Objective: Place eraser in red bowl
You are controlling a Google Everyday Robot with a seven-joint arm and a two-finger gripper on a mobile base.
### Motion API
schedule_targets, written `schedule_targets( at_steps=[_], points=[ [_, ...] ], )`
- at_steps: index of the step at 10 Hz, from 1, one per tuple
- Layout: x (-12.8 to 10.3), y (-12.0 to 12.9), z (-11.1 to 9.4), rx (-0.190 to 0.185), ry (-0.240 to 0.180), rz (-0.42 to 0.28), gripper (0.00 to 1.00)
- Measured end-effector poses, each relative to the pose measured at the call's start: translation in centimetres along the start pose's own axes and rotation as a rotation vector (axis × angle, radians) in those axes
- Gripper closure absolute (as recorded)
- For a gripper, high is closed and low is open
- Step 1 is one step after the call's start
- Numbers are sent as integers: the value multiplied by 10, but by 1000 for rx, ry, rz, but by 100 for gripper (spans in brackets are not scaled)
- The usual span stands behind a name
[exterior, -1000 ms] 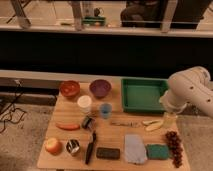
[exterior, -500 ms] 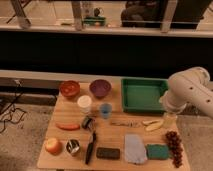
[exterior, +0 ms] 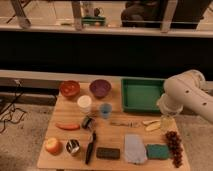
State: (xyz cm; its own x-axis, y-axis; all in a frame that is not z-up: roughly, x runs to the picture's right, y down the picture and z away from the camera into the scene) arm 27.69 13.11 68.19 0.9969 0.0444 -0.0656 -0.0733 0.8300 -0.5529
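- The eraser (exterior: 108, 153) lies flat at the surface's (exterior: 65, 112) front edge, well apart from the red bowl (exterior: 69, 88).
- The pincer (exterior: 167, 122) hangs wide near the green tray (exterior: 141, 95).

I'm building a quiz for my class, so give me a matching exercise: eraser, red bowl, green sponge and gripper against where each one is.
Things:
1 eraser
2 red bowl
3 green sponge
4 gripper

Places:
A back left of the table
B front edge, middle
C right side, just in front of the green tray
D front right, beside the grapes

Pairs: 1-B, 2-A, 3-D, 4-C
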Motion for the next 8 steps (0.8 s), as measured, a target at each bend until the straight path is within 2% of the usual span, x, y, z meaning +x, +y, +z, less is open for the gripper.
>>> schedule_targets(
  at_steps=[3,8],
  points=[
    [-21,18,4,-13,-19,-27,20],
    [-58,57,12,-17,-53,-116,20]
  ],
)
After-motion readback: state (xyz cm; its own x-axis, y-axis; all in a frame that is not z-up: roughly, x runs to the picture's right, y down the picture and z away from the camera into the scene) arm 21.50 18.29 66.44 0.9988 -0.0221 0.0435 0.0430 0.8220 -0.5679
